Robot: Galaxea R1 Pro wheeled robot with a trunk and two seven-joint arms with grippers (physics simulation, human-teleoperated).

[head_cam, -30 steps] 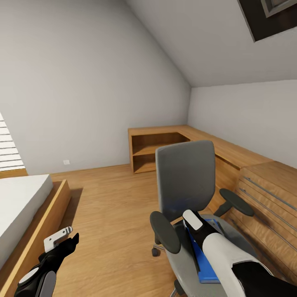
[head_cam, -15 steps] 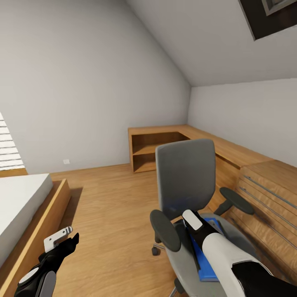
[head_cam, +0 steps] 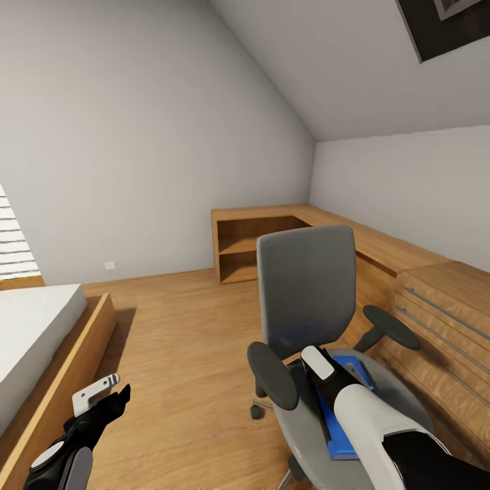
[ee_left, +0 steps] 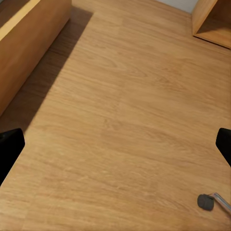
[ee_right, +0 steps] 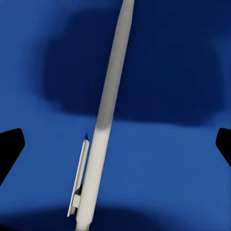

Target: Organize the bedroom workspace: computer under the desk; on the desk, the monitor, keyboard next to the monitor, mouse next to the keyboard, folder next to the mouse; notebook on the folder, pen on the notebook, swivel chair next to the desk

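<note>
The right gripper [ee_right: 115, 139] hangs spread wide just above the pen [ee_right: 103, 125], which lies on the folder [head_cam: 340, 415] on the chair [head_cam: 306, 299] seat, fingers [ee_right: 9, 144] straddling it, likely for pickup. The left gripper [ee_left: 115, 144], also released, idles over the floor [ee_left: 115, 96].

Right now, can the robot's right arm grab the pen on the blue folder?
Probably yes. The right end effector hangs open directly over the pen, which lies on the folder on the swivel chair, with nothing between them.
</note>
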